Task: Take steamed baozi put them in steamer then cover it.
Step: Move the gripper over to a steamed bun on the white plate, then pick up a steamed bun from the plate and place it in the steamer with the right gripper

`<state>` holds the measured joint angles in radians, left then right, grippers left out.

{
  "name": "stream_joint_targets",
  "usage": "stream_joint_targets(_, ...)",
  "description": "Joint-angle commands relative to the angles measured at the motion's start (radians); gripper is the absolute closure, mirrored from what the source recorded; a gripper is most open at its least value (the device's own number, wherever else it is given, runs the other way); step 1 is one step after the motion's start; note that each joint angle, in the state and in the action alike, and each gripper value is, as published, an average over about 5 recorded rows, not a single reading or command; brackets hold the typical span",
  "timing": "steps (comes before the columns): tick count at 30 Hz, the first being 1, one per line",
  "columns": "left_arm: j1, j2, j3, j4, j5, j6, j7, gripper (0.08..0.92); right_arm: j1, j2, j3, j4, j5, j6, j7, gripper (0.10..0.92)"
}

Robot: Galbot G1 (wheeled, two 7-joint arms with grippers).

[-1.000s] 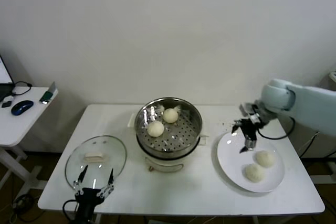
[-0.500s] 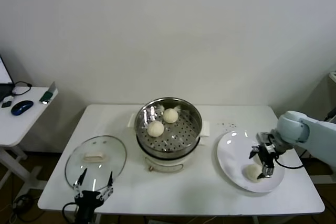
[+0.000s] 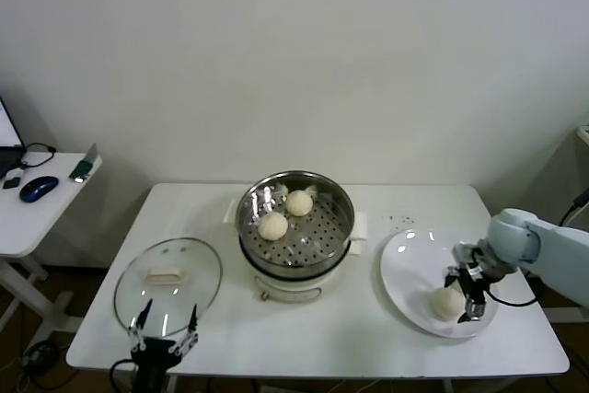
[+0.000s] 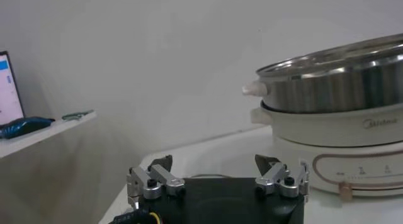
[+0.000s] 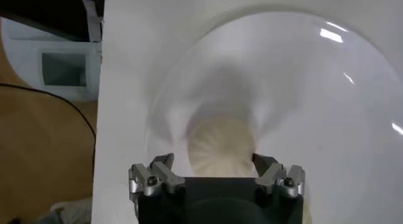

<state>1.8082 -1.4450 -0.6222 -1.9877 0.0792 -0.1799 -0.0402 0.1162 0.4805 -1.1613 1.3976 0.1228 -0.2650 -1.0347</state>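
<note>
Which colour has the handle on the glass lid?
Cream-white handle on the lid, clearest in the head view.

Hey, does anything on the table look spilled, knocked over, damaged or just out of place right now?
Only a scatter of small dark specks on the table behind the plate stands out. Two cream-white round buns sit in the shiny steel steamer, the clear glass lid lies flat beside it, and the right gripper hangs open around a bun on the white round plate.

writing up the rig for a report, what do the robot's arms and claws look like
The right arm has a smooth, rounded, pale blue-white shell, with a thin black cable looping near its wrist. The right claw and left claw look alike: a black block body carrying two silvery metal fingers with dark screws and dark tips. No markings are visible on either. The left arm itself is barely in view.
</note>
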Motion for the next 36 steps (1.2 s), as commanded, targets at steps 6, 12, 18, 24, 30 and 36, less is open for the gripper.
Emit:
stream_joint_targets(6, -0.001, 0.000, 0.001, 0.007, 0.001, -0.005, 0.001, 0.177, -0.020, 0.046, 0.015, -0.045, -0.021, 0.005, 0.000, 0.203)
stream_joint_targets(12, -0.001, -0.001, 0.000, 0.010, 0.001, -0.007, 0.000, 0.177, -0.016, 0.046, 0.007, -0.044, -0.025, 0.012, -0.013, 0.218)
stream_joint_targets(18, -0.001, -0.002, 0.000, 0.011, 0.000, -0.007, 0.000, 0.177, -0.003, 0.043, -0.006, -0.043, -0.028, 0.021, -0.017, 0.288)
stream_joint_targets(24, 0.003, -0.002, -0.001, 0.010, 0.000, -0.009, 0.000, 0.177, 0.075, 0.059, -0.046, -0.047, -0.027, 0.067, -0.019, 0.315)
stream_joint_targets(30, 0.011, -0.001, -0.001, 0.006, 0.001, -0.010, 0.000, 0.177, 0.376, 0.126, -0.243, -0.045, -0.066, 0.324, -0.053, 0.329)
stream_joint_targets(36, 0.014, -0.009, 0.005, 0.006, 0.008, -0.010, 0.000, 0.177, 0.680, 0.274, -0.390, -0.022, -0.086, 0.557, -0.085, 0.330)
